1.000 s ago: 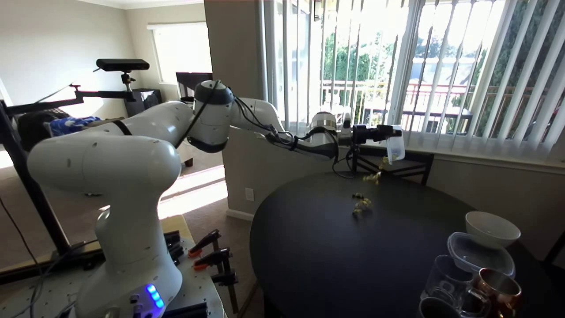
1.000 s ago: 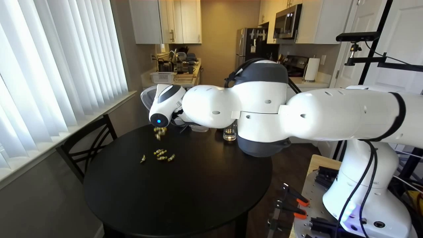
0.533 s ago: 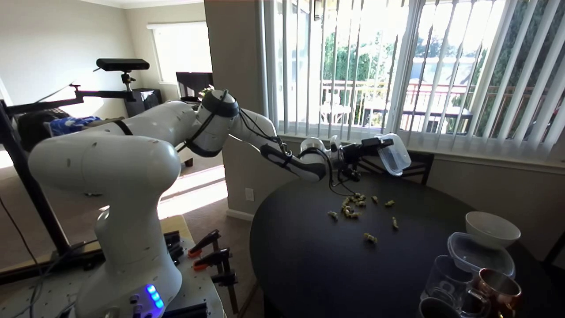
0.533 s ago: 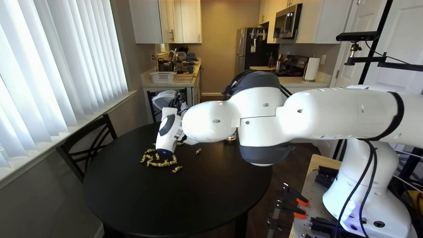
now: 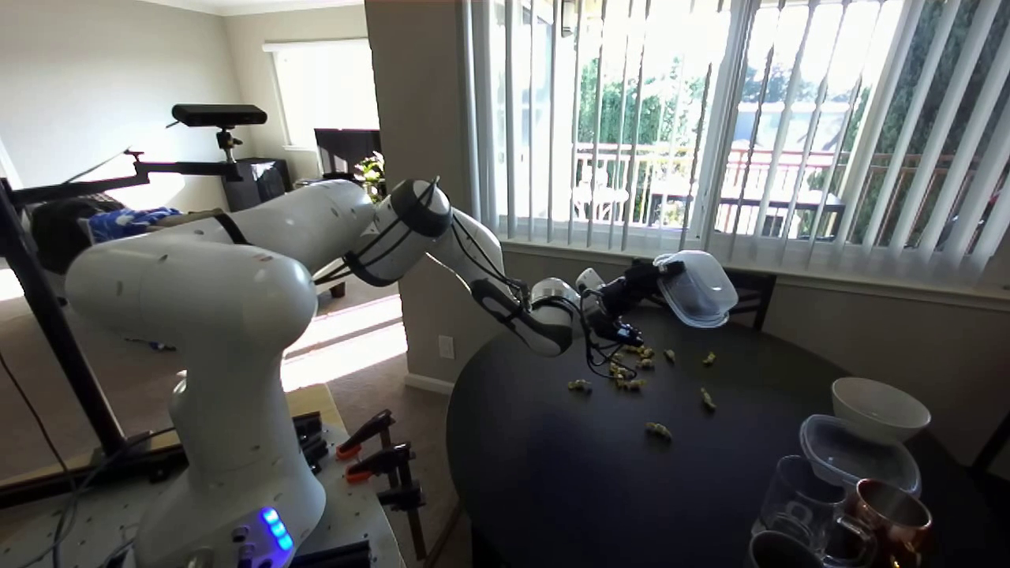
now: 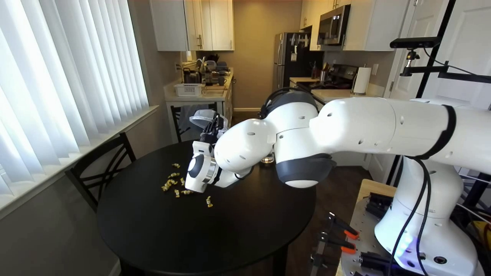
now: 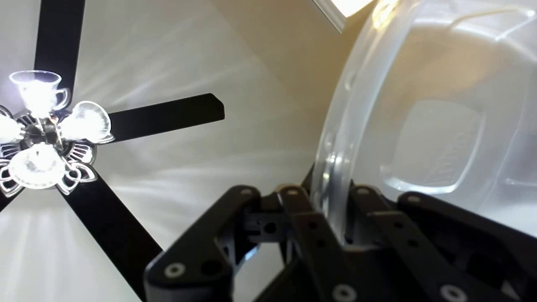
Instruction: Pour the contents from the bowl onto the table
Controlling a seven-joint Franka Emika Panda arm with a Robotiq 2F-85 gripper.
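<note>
The bowl (image 5: 697, 288) is a clear, whitish plastic one, raised above the far side of the dark round table (image 5: 568, 465). It is tilted; I cannot tell exactly where its mouth faces. My gripper (image 7: 329, 197) is shut on its rim, and the bowl (image 7: 436, 147) shows no pieces inside in the wrist view. In an exterior view the bowl (image 6: 204, 118) is above the table's far edge, partly behind the arm. The contents, small yellowish pieces (image 5: 630, 384), lie scattered on the table, also in an exterior view (image 6: 168, 184). The wrist hides some of them.
A white bowl (image 5: 880, 409), a clear container (image 5: 860, 454), a glass mug (image 5: 801, 497) and a copper mug (image 5: 892, 513) stand at one table edge. A black chair (image 6: 103, 168) stands beside the table. Window blinds (image 5: 600, 118) hang behind the arm.
A second ago pieces were falling from the bowl; now they lie on the table. The wrist has dropped and turned, so the gripper and bowl now angle upward.
</note>
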